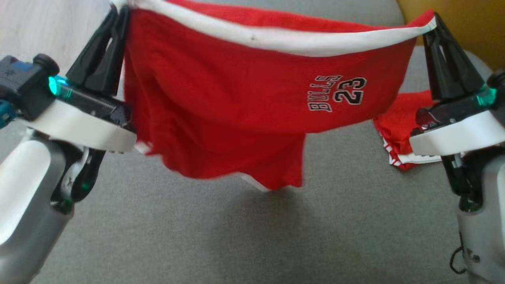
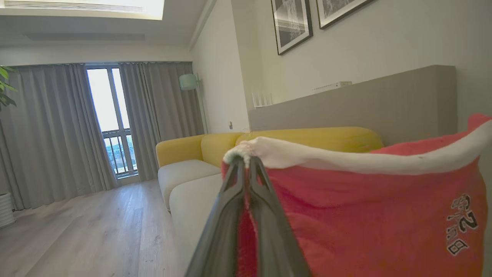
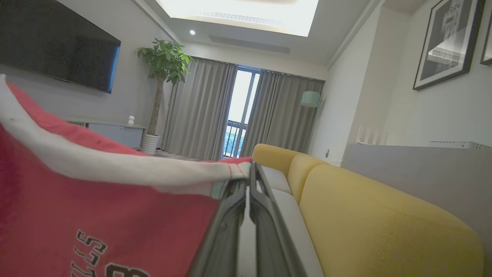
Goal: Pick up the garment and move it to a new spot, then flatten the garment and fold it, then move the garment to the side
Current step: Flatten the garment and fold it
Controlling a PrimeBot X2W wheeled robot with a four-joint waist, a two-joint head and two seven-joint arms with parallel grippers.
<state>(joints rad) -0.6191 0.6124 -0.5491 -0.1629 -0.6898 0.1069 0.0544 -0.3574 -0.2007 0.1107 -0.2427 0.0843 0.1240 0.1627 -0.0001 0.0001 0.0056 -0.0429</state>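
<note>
Clearly, the garment (image 1: 236,118), a pair of red shorts, hangs in the air above the grey sofa seat (image 1: 276,236) and does not touch it. A soft shadow lies on the seat under it. Its white side stripe is stretched between the two grippers and sags a little in the middle.

The left gripper (image 1: 119,12) has its two dark fingers pressed together on one end of the side stripe. In the left wrist view the white edge is bunched at the tips of these fingers (image 2: 228,204), and some red cloth is caught between them lower down. The right gripper (image 1: 435,19) is clenched on the other end of the side stripe in the same way.

The print "BULLS 23" (image 1: 339,92) sits tilted on the red cloth, not upright. A second red cloth (image 1: 396,118) with white trim lies on the seat, beside the right gripper and partly hidden by it. The yellow backrest (image 1: 453,27) rises at the far edge of the seat.
</note>
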